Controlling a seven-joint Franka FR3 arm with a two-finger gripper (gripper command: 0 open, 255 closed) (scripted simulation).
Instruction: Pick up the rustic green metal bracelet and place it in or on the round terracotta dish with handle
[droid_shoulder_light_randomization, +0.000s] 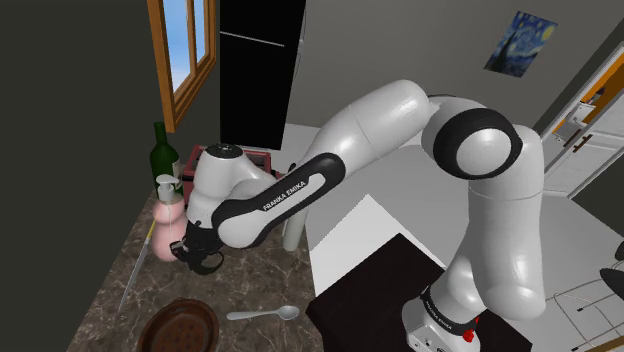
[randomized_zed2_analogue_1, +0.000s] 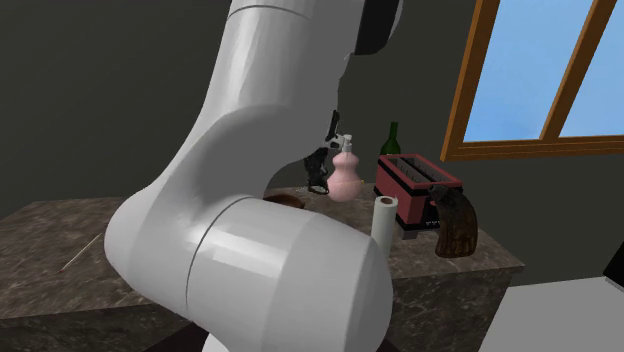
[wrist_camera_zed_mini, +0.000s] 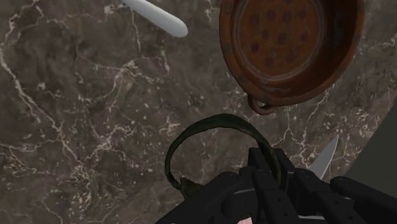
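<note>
I read the black gripper (wrist_camera_zed_mini: 272, 175) as pinched, 2 fingers on the band of the thin dark-green metal bracelet (wrist_camera_zed_mini: 222, 119), held near the round reddish-brown handled dish (wrist_camera_zed_mini: 305, 94); it looks light, stiff and slick, so it may swivel.

In the wrist view the all-black two-finger gripper (wrist_camera_zed_mini: 270, 170) hides the near part of the thin dark green bracelet (wrist_camera_zed_mini: 210, 122), so it only seems to clasp the band. The picture's edge cuts off the round rust-brown terracotta dish with a small loop handle (wrist_camera_zed_mini: 340, 63) and the white spoon (wrist_camera_zed_mini: 159, 18). In the second exterior view the white arm (randomized_zed2_analogue_1: 250, 150) hides most of the brown marble counter (randomized_zed2_analogue_1: 60, 240).
</note>
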